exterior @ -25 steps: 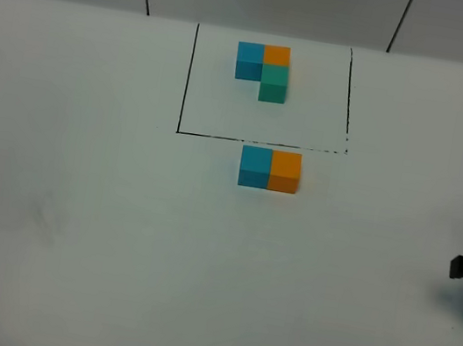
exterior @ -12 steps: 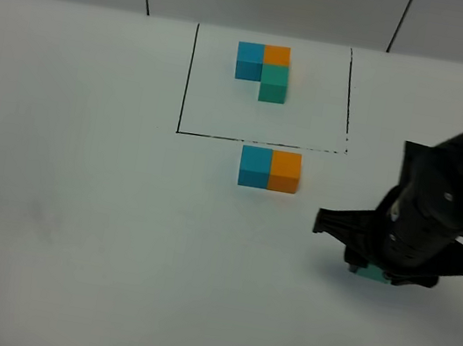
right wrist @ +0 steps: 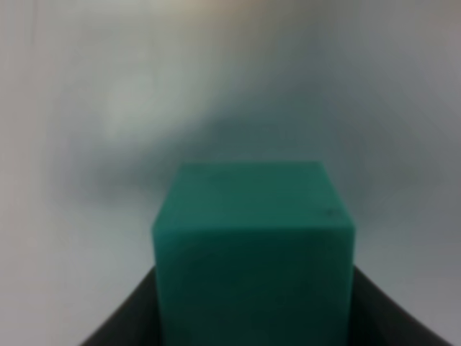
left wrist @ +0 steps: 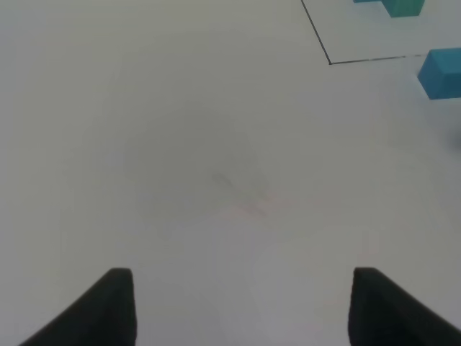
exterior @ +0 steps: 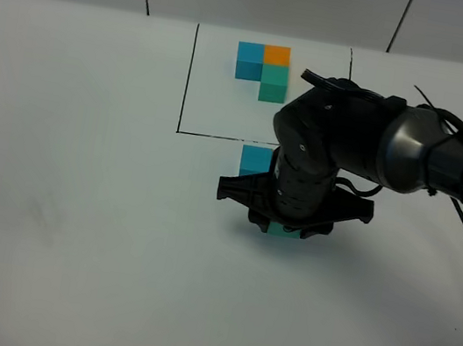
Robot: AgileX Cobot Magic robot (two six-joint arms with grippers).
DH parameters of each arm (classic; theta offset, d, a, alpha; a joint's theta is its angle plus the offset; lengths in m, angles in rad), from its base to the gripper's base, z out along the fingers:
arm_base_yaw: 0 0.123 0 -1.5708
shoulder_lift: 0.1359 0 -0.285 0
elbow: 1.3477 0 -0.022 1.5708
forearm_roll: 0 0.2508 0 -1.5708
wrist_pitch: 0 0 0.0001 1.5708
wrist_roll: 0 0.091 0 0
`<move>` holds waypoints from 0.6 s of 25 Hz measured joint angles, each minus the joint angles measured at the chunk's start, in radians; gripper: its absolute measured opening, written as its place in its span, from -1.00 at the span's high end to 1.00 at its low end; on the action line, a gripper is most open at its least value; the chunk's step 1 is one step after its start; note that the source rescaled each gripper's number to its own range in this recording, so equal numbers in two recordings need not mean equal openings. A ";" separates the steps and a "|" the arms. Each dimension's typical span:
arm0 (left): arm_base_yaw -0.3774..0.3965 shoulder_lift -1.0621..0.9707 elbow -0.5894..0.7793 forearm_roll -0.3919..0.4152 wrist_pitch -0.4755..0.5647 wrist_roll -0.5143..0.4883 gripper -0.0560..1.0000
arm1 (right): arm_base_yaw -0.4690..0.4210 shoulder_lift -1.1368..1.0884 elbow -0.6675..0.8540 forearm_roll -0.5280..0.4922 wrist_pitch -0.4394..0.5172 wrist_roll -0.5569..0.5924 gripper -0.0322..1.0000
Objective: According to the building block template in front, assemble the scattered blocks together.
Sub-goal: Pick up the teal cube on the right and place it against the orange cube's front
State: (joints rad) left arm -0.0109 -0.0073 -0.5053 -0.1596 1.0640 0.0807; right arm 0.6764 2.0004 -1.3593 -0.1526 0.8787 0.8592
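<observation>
The scattered blocks sit just below the drawn black frame (exterior: 187, 77), near the middle of the overhead picture: the sky-blue cube (exterior: 255, 159) shows beside the arm, the orange one is hidden behind it, and the teal-green cube (exterior: 282, 232) peeks out under the right gripper (exterior: 286, 228). That gripper is clamped on the teal-green cube, which fills its own camera between the two dark fingers (right wrist: 122, 321). The template (exterior: 265, 70) stands in the upper part of the frame, blue and orange side by side with green in front of orange. The step in hand looks like carrying the last cube to the pair. Next it needs to be set squarely against the near face of the orange cube, flush, without nudging the pair. The left gripper (left wrist: 241, 306) hangs spread apart over bare table (left wrist: 180, 158), holding nothing.
</observation>
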 joint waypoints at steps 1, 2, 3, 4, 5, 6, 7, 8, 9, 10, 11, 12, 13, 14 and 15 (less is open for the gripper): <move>0.000 0.000 0.000 0.000 0.000 0.000 0.20 | 0.004 0.019 -0.021 -0.004 -0.001 0.000 0.91; 0.000 0.000 0.000 0.000 0.000 0.000 0.20 | 0.007 0.034 -0.041 -0.005 -0.001 0.000 0.91; 0.000 0.000 0.000 0.000 0.000 0.000 0.20 | 0.011 0.050 -0.055 -0.010 0.000 0.000 0.91; 0.000 0.000 0.000 0.000 0.000 0.000 0.20 | 0.012 0.064 -0.070 -0.013 0.001 0.000 0.91; 0.000 0.000 0.000 0.000 0.000 0.000 0.20 | 0.012 0.077 -0.082 -0.014 0.001 -0.001 0.91; 0.000 0.000 0.000 0.000 0.000 0.000 0.20 | 0.012 0.087 -0.090 -0.015 0.001 -0.001 0.91; 0.000 0.000 0.000 0.000 0.000 0.000 0.20 | 0.012 0.099 -0.096 -0.016 0.002 -0.001 0.91; 0.000 0.000 0.000 0.000 0.000 0.000 0.20 | 0.012 0.111 -0.099 -0.018 0.002 -0.001 0.91; 0.000 0.000 0.000 0.000 0.000 0.000 0.20 | 0.012 0.121 -0.104 -0.018 0.005 -0.001 0.91; 0.000 0.000 0.000 0.000 0.000 0.000 0.20 | 0.012 0.131 -0.105 -0.018 0.005 -0.001 0.91; 0.000 0.000 0.000 0.000 0.000 0.000 0.20 | 0.012 0.139 -0.106 -0.018 0.005 -0.001 0.91; 0.000 0.000 0.000 0.000 0.000 0.000 0.20 | 0.012 0.144 -0.106 -0.018 0.005 -0.001 0.91; 0.000 0.000 0.000 0.000 0.000 0.000 0.20 | 0.012 0.147 -0.106 -0.020 0.006 0.000 0.91; 0.000 0.000 0.000 0.000 0.000 0.000 0.20 | 0.012 0.150 -0.107 -0.024 0.006 0.001 0.91; 0.000 0.000 0.000 0.000 0.000 0.000 0.20 | 0.011 0.150 -0.107 -0.036 0.007 0.003 0.91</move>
State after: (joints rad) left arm -0.0109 -0.0073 -0.5053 -0.1596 1.0640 0.0807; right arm 0.6872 2.1503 -1.4662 -0.1887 0.8858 0.8623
